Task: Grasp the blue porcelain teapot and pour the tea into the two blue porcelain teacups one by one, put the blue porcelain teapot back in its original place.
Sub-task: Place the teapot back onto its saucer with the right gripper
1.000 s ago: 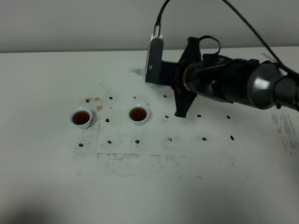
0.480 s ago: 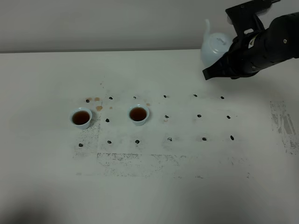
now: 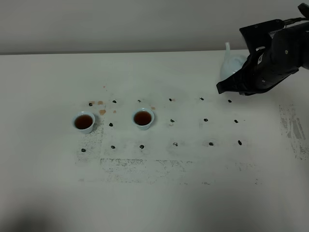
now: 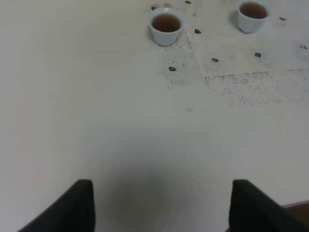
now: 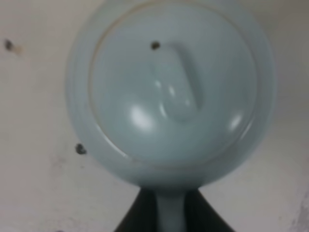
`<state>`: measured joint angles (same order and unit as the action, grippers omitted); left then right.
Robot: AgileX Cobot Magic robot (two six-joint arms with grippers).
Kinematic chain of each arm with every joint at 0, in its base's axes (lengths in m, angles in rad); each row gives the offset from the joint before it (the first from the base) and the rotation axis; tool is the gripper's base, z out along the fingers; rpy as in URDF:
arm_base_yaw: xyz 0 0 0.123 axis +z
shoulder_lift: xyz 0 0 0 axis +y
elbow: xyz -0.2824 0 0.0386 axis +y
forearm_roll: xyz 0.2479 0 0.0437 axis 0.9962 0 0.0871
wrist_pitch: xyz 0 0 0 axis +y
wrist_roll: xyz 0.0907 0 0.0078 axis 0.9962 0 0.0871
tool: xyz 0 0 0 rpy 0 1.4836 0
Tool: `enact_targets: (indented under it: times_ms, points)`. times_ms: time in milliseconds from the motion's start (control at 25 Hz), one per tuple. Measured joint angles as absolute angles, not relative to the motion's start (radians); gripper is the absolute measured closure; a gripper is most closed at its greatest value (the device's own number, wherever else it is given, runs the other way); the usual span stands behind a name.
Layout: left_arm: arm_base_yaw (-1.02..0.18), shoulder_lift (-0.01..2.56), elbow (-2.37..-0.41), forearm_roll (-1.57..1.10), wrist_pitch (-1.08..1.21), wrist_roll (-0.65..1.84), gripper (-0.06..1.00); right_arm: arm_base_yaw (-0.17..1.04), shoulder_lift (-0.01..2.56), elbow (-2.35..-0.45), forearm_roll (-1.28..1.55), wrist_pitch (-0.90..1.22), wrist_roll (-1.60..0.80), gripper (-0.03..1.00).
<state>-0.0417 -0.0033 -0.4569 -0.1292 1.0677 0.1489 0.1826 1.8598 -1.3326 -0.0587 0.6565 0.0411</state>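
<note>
We have swung the right gripper [image 5: 170, 212] away from the two filled teacups [image 3: 83, 121] [image 3: 143, 118], far to the left of it, clamped on the teapot [image 5: 171, 92] handle, nearing set-down; left gripper [image 4: 159, 203] is apart

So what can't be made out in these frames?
- Exterior high: the teapot is mostly hidden behind the right arm; whether it touches the table cannot be told.
- Right wrist: blurred close-up; spout unseen, right gripper cut off by the edge.
- Left wrist: left gripper fingertips cropped.
</note>
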Motion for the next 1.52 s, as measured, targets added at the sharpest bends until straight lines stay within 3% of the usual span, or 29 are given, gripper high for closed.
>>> enact_targets:
  times_ms: [600, 960, 1520]
  points:
    - [-0.042, -0.003, -0.457, -0.129, 1.068, 0.149, 0.34, 0.187, 1.775, -1.107, -0.055, 0.457, 0.114, 0.89]
    - [-0.042, -0.003, -0.457, -0.129, 1.068, 0.149, 0.34, 0.187, 1.774, -1.101, -0.023, 0.344, 0.078, 0.89]
    - [-0.042, -0.003, -0.457, -0.129, 1.068, 0.149, 0.34, 0.21, 2.006, -1.409, 0.114, 0.493, -0.073, 0.89]
